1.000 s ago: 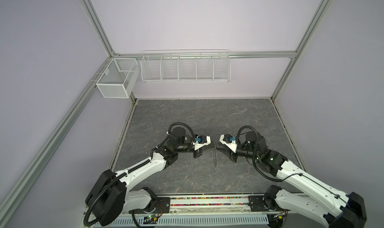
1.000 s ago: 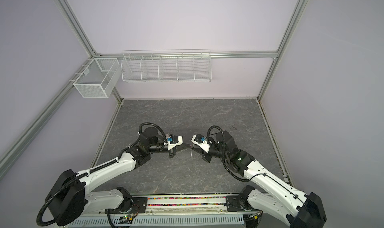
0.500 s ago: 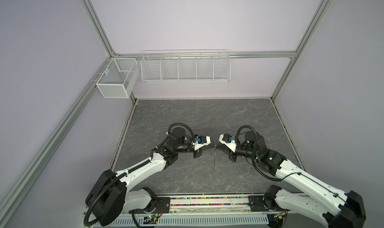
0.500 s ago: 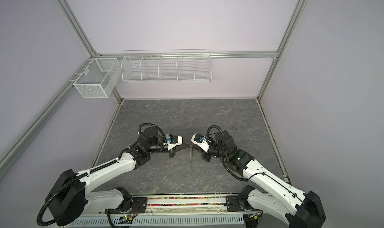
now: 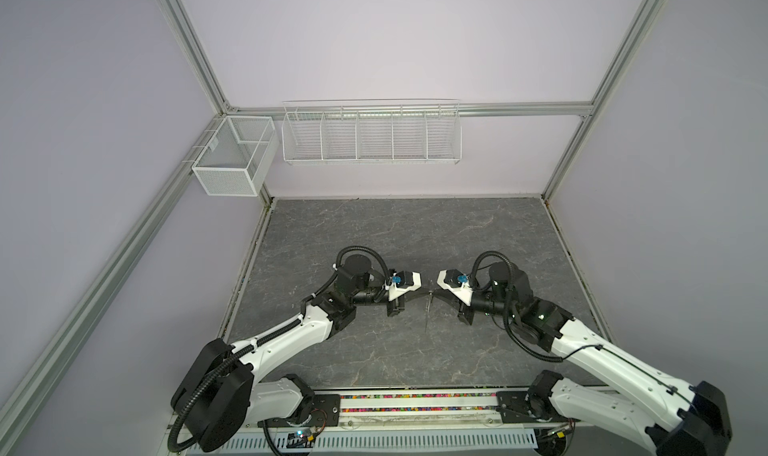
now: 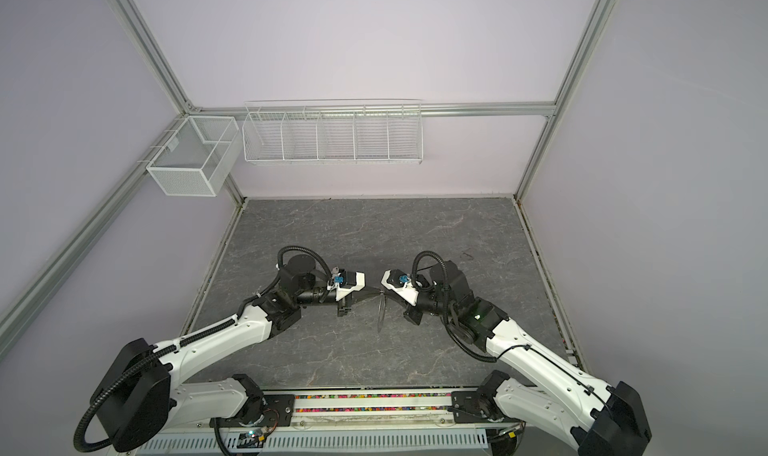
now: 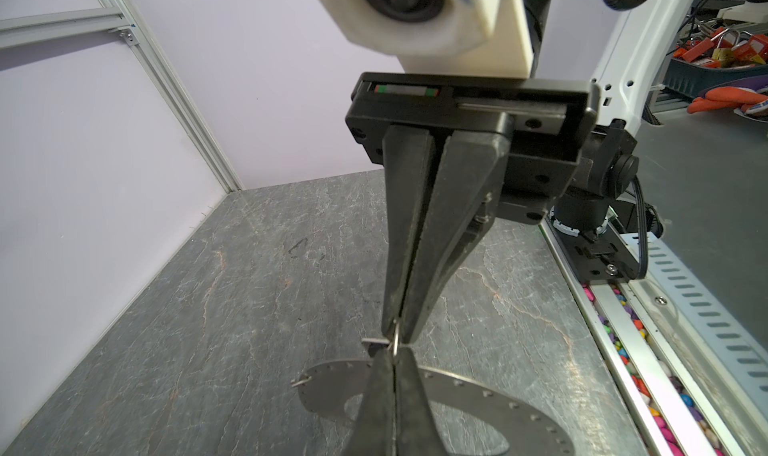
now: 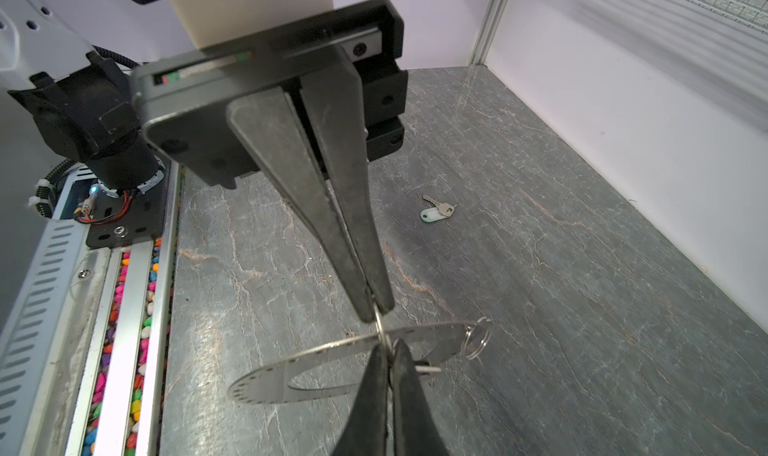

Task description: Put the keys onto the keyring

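The keyring is a flat, wide grey metal ring with a large central hole and a row of many small holes along its rim. It hangs in the middle of the scene from a small thin wire ring, above the dark grey worktop, which has a stone pattern with pale veins. A second small wire ring sits on the rim of the keyring. One small silver metal key with a green oblong plastic tag lies flat on the worktop, well apart from the keyring.

Both arms reach from the near edge toward the middle, and their long black tapered fingers point at each other, almost tip to tip. The left gripper has its fingers pressed together on the small thin wire ring. The right gripper is also clamped on this same wire ring from the opposite side. In both top views the keyring shows edge-on, just below the place where the tips meet.
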Action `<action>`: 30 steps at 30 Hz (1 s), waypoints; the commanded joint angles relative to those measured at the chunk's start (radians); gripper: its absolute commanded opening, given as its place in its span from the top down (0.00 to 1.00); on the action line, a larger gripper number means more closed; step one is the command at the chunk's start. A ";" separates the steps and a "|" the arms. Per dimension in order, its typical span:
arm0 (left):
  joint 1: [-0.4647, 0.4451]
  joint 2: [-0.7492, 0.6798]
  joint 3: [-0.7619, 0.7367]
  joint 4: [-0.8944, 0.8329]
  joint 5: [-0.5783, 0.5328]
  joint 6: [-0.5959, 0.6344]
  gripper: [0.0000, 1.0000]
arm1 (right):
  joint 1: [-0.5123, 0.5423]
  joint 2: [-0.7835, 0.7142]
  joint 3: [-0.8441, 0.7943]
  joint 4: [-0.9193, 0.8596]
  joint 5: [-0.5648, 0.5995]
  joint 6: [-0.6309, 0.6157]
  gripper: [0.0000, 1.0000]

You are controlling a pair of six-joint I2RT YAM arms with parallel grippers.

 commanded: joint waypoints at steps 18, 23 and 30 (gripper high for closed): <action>-0.073 -0.157 0.018 -0.199 -0.540 0.446 0.79 | 0.008 0.132 0.224 -0.385 0.062 -0.028 0.93; -0.103 -0.145 0.043 -0.230 -0.516 0.465 0.80 | 0.007 0.168 0.256 -0.413 0.063 -0.028 0.93; -0.125 -0.118 0.078 -0.288 -0.439 0.493 0.80 | 0.007 0.203 0.284 -0.435 0.054 -0.033 0.93</action>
